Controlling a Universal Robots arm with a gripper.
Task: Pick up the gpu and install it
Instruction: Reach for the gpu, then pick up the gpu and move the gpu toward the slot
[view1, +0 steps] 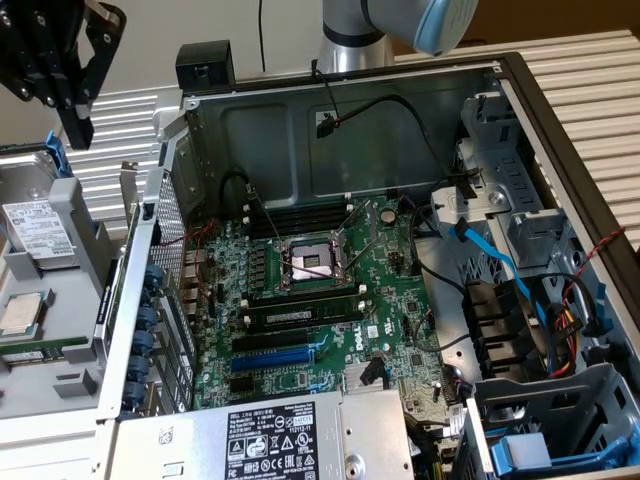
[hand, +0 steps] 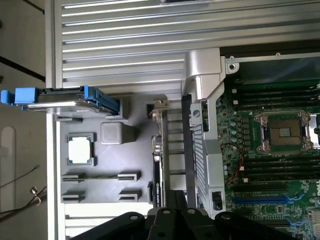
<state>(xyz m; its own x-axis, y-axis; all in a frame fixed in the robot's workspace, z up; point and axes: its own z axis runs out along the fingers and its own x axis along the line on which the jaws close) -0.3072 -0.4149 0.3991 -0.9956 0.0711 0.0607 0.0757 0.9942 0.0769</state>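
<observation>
Tool (view1: 75, 125) is hanging high over the grey parts tray (hand: 100, 192) at the exterior view's left, fingers pressed together and gripping nothing. In the wrist view the tool (hand: 176, 196) is sitting high over the gpu (hand: 157, 165) without touching it. The gpu is standing on edge in a tray slot, silver bracket end (hand: 160, 107) up by the hard drive (hand: 65, 100), and it is lying just beside the computer case wall (hand: 200, 150). Main risk, as I am reading it: with the tips closed, any descent is likely ramming the card's top edge instead of straddling it. The gap to the case wall is looking tight, so an outer finger may be catching the sheet metal or knocking the card over toward the loose CPU (hand: 80, 149). The card is thin, so an off-centre pinch is probably letting it swing in the grip. Over at the motherboard (view1: 330, 300), the blue expansion slot (view1: 280, 357) is sitting near the power supply (view1: 270, 440), and black cables (view1: 440, 290) are trailing across the board nearby. A tilted card could be missing the slot, snagging a cable, or jamming its bracket at the case's rear wall.
</observation>
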